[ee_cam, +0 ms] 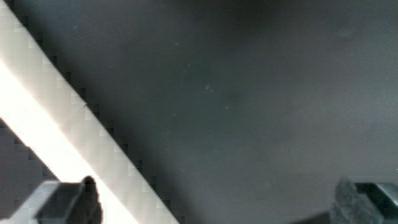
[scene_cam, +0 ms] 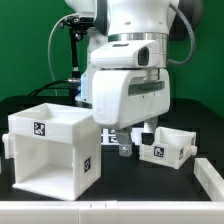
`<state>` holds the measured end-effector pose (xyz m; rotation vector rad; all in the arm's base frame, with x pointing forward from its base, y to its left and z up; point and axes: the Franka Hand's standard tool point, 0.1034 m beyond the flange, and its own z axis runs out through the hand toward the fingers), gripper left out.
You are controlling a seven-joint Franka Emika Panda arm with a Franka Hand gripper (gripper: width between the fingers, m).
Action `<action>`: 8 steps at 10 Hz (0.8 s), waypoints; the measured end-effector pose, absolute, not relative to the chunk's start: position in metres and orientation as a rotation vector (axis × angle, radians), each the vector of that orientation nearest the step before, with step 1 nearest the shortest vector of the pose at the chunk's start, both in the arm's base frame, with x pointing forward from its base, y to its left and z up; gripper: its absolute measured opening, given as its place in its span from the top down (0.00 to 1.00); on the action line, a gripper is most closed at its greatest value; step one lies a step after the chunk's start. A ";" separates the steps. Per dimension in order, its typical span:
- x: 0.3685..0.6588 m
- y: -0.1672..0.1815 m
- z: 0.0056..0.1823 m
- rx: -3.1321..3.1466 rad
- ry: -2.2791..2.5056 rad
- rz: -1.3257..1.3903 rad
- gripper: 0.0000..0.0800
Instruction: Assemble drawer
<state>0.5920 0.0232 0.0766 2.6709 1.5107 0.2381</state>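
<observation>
Gripper [scene_cam: 122, 147]: hangs fingers-down below the arm's white wrist housing [scene_cam: 125, 95]; jaws spread wide in the wrist view, nothing between them; both dark fingertips [ee_cam: 64, 203] show only at the picture's edge
Under the gripper: bare black table [ee_cam: 231, 100]; a white strip [ee_cam: 71, 130] runs slantwise across it beside one fingertip; whether that strip is a part's edge or a board I cannot tell
Drawer housing [scene_cam: 50, 150]: large white hollow box on the exterior view's left, standing on the table; its open side faces up and toward the camera; black marker tags on its walls
Small drawer box [scene_cam: 165, 146]: lower white open-topped box on the exterior view's right, tagged on its near wall; well apart from the housing
Relation: the gripper sits between the two boxes, nearer the small one, touching neither
Flat white piece [scene_cam: 210, 178]: at the exterior view's right edge, partly cut off by the frame
Background: green wall [scene_cam: 25, 50] behind the arm
</observation>
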 end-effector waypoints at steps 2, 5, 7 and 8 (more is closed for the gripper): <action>0.591 0.023 0.075 2.660 1.517 0.253 0.19; 0.587 0.015 0.095 2.672 1.511 0.199 0.19; 0.583 0.002 0.143 2.628 1.538 0.179 0.19; 0.580 -0.015 0.156 2.612 1.544 0.171 0.19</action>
